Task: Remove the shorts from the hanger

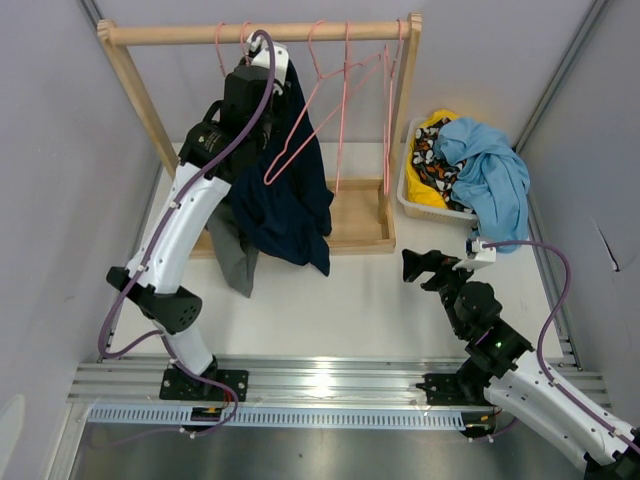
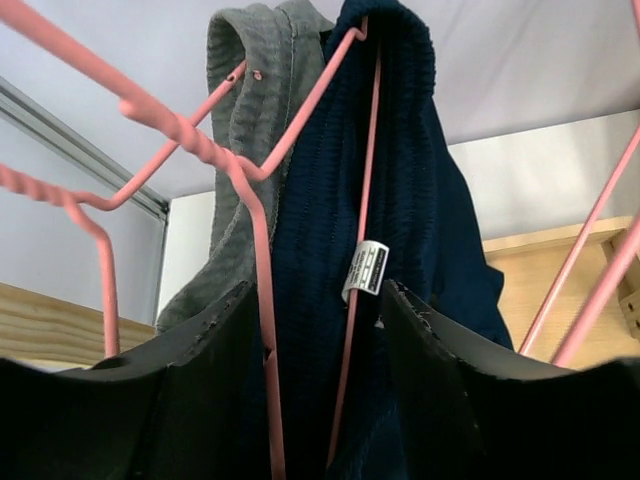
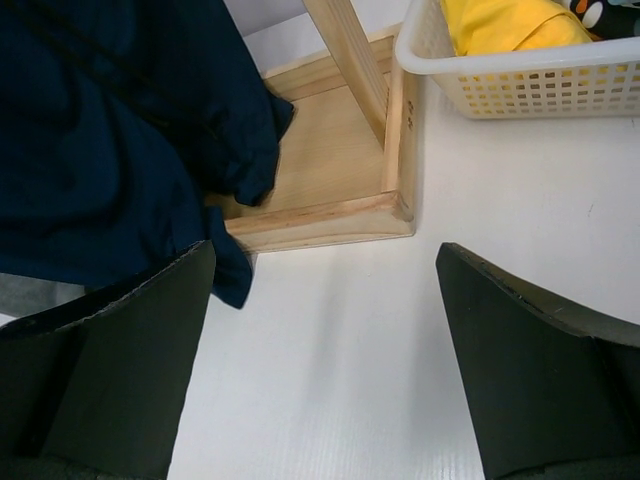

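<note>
Navy shorts [image 1: 290,200] with a ribbed waistband [image 2: 400,180] hang over a pink wire hanger [image 2: 262,250] on the wooden rail. A grey garment [image 2: 255,120] hangs just left of them. My left gripper [image 1: 263,50] is raised to the rail. In its wrist view, my left gripper [image 2: 318,290] stands open astride the navy cloth and two hanger wires, and nothing looks pinched. Above the table right of the rack, my right gripper [image 1: 412,265] is wide open and empty. Its wrist view [image 3: 325,250] has the shorts' hem [image 3: 100,150] at the left.
The wooden rack [image 1: 260,33] has a tray base [image 1: 355,215] and carries more empty pink hangers [image 1: 345,100]. A white basket [image 1: 425,205] at the right holds yellow and light-blue clothes [image 1: 490,175]. A metal rail runs along the near edge.
</note>
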You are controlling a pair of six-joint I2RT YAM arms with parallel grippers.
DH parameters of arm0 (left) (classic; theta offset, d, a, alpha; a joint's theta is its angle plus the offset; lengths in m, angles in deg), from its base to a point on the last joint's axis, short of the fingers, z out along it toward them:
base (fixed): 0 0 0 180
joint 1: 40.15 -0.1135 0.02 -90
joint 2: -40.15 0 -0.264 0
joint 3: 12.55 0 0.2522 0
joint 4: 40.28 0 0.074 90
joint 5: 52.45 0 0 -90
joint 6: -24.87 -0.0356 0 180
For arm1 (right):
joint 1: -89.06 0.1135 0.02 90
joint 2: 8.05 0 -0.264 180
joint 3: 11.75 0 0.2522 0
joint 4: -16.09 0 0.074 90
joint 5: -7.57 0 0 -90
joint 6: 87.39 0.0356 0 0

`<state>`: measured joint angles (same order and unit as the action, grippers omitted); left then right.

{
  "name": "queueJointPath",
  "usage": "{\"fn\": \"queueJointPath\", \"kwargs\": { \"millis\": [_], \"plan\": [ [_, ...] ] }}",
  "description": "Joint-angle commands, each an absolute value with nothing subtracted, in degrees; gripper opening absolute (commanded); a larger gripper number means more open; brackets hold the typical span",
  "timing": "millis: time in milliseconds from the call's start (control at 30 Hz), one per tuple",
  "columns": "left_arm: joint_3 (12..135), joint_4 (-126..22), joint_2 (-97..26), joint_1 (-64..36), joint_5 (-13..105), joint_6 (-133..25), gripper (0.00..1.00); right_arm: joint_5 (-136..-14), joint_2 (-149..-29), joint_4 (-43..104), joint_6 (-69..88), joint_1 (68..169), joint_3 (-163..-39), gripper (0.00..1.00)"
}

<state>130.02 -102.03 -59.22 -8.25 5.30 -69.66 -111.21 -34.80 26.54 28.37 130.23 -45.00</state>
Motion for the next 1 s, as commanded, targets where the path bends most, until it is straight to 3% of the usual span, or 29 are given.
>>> {"fn": "queueJointPath", "kwargs": {
  "millis": [0,33,100,133,167,667,833,967],
  "plan": [
    [131.90,-99.74,-59.16,-9.64,7.05,-67.94,0.54,-113.02,-35.04,24.23,27.66,130.55,-44.67,0.99],
    [131.55,-99.48,-59.16,-9.91,7.13,-67.77,0.35,-113.02,-35.12,24.05,27.66,130.63,-44.50,0.99],
    [130.76,-98.96,-58.90,-10.26,6.79,-67.50,0.19,-112.93,-35.30,23.96,27.66,130.46,-44.41,0.99],
    [130.41,-98.52,-58.90,-10.44,6.52,-67.41,0.04,-112.93,-35.65,23.79,27.66,130.55,-44.41,0.99],
    [129.97,-98.34,-58.81,-10.53,6.35,-67.33,0.00,-112.84,-35.83,23.70,27.66,130.46,-44.41,1.00],
    [135.07,-97.98,-48.90,-8.69,7.23,-68.55,0.00,-111.17,-38.55,22.12,28.19,130.46,-45.28,0.99],
    [128.66,-97.80,-41.95,-0.53,-3.05,-72.86,0.00,-111.70,-38.64,23.17,27.66,130.63,-46.77,1.00],
    [120.77,-103.51,-35.54,3.79,-4.38,-68.14,0.00,-112.40,-37.94,24.23,26.70,130.64,-47.83,0.99]
  ]
}}
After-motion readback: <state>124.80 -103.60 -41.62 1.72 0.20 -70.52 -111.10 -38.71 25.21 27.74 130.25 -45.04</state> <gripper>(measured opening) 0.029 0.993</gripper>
